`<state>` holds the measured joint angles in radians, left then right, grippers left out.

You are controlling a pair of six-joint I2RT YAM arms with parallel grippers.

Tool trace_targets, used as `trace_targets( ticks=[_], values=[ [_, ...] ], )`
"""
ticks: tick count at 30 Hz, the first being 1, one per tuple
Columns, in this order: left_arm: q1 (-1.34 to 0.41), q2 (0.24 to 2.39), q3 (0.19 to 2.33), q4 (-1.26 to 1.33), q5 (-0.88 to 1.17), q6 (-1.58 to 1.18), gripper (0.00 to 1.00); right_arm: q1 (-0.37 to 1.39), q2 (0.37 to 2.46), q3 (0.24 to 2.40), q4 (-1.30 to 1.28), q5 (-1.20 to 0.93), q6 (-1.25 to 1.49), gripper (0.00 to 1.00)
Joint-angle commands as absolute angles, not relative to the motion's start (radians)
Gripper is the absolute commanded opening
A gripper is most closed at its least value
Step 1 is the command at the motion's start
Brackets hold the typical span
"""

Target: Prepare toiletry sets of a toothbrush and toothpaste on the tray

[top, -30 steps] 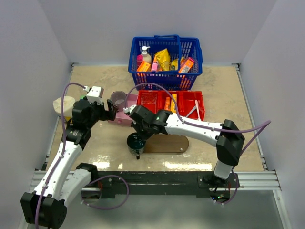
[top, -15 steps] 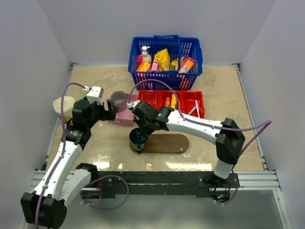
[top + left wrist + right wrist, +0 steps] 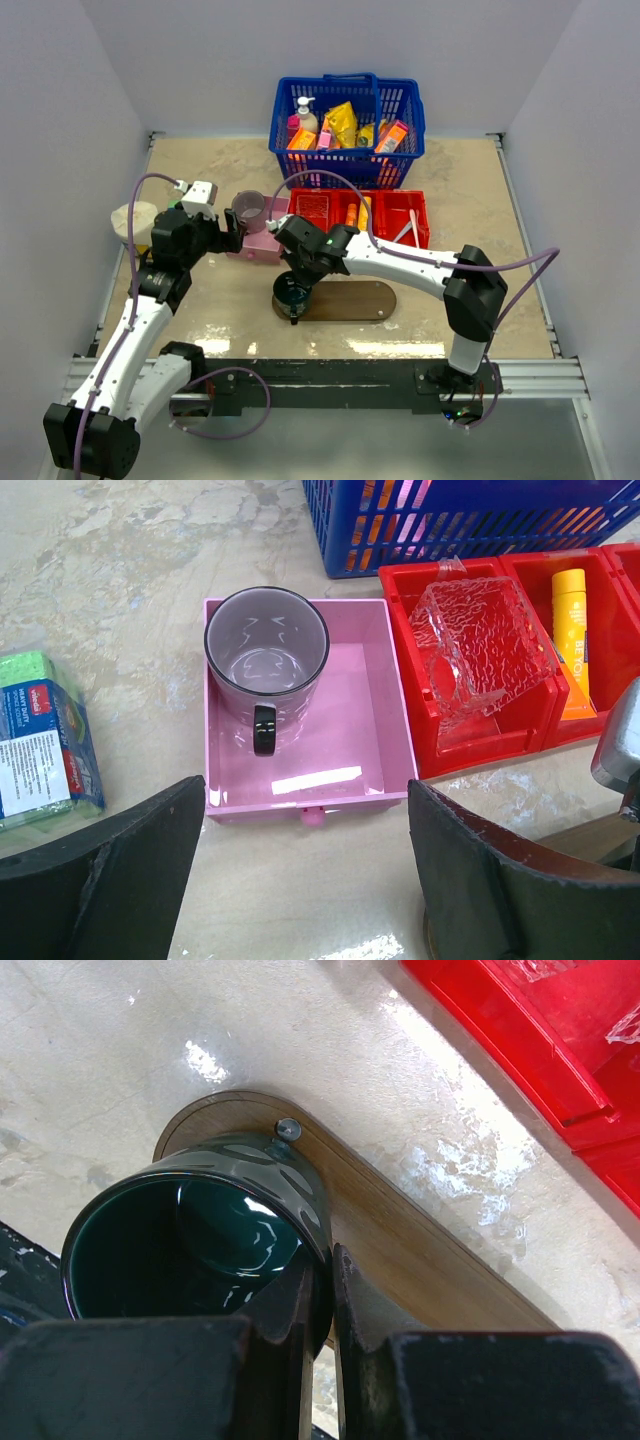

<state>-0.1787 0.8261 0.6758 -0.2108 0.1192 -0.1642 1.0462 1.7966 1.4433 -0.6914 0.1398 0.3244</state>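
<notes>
My right gripper (image 3: 328,1280) is shut on the rim of a dark green cup (image 3: 190,1240), one finger inside and one outside. The cup (image 3: 291,293) is at the left rounded end of the brown tray (image 3: 355,300); whether it rests on the wood I cannot tell. Two orange-yellow toothpaste tubes (image 3: 357,214) lie in the middle compartment of the red bin (image 3: 425,215), and one tube (image 3: 570,630) shows in the left wrist view. White toothbrushes (image 3: 409,229) lie in its right compartment. My left gripper (image 3: 305,880) hangs open to the left of the pink box (image 3: 370,730).
A clear purple mug (image 3: 266,655) stands in the pink box. A clear textured container (image 3: 480,655) sits in the red bin's left compartment. The blue basket (image 3: 345,150) of goods is behind. A green sponge pack (image 3: 40,740) and a beige round object (image 3: 135,220) lie at the left.
My right gripper has carried the green cup a little right and away from the near edge, onto the tray's left end. The left arm has not moved.
</notes>
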Motion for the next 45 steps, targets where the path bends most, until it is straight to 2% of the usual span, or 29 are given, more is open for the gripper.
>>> trace_targets(
  ticks=[1,43,45],
  values=[
    [-0.175,0.815,0.676,-0.189,0.124,-0.166,0.86,1.043,1.775,1.471,-0.652,0.152,0.345,0.0],
    [-0.175,0.818,0.676,-0.189,0.137,-0.17,0.86,1.045,1.782,1.457,-0.689,0.133,0.385,0.0],
    [-0.175,0.819,0.676,-0.187,0.133,-0.17,0.86,1.046,1.781,1.456,-0.689,0.143,0.387,0.05]
  ],
)
